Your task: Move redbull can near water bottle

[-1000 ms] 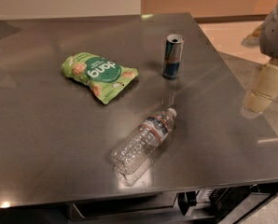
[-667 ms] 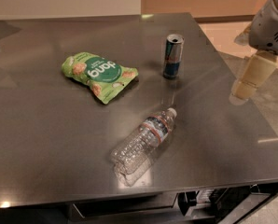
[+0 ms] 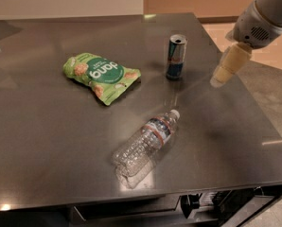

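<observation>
The gripper [image 3: 219, 79] had swung in over the table [image 3: 46, 141] to hover at 3 o'clock of the can [image 3: 176, 56], holding nothing, its jaws fully open, so the can stood ungrasped, well apart at 1 o'clock of the bottle [image 3: 145, 143].

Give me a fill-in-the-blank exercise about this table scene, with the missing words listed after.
1. The can stands ____ on the steel table.
2. The water bottle lies on its ____, with its cap pointing toward the can.
3. The snack bag beside the can is mostly ____ in colour.
4. The hand hovers on the picture's ____ side of the can, apart from it.

Missing words: upright; side; green; right.
</observation>
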`<state>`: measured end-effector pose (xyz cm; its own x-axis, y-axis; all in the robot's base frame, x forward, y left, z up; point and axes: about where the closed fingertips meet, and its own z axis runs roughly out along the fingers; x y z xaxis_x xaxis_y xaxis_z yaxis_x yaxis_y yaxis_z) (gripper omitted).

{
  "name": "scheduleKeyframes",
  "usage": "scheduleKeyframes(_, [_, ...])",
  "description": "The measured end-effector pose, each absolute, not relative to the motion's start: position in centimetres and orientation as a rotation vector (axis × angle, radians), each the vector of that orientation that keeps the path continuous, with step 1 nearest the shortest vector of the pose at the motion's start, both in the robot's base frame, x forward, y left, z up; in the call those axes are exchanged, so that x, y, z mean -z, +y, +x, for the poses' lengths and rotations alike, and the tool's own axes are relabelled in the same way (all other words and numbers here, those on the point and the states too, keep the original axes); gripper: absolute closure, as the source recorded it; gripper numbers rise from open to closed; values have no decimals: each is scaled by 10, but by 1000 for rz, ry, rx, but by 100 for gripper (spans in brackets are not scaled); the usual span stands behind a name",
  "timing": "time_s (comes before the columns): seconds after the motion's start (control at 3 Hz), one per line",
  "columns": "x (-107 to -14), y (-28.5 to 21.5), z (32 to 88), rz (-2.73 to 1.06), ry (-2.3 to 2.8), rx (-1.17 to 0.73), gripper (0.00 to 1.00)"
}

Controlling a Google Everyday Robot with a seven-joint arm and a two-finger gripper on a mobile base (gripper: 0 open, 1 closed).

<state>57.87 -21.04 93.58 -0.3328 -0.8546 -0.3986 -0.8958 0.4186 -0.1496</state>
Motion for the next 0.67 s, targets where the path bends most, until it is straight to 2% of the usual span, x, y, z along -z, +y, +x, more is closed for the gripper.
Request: scheduleKeyframes(0.67, [-918, -184, 640, -1396, 2207, -163, 0])
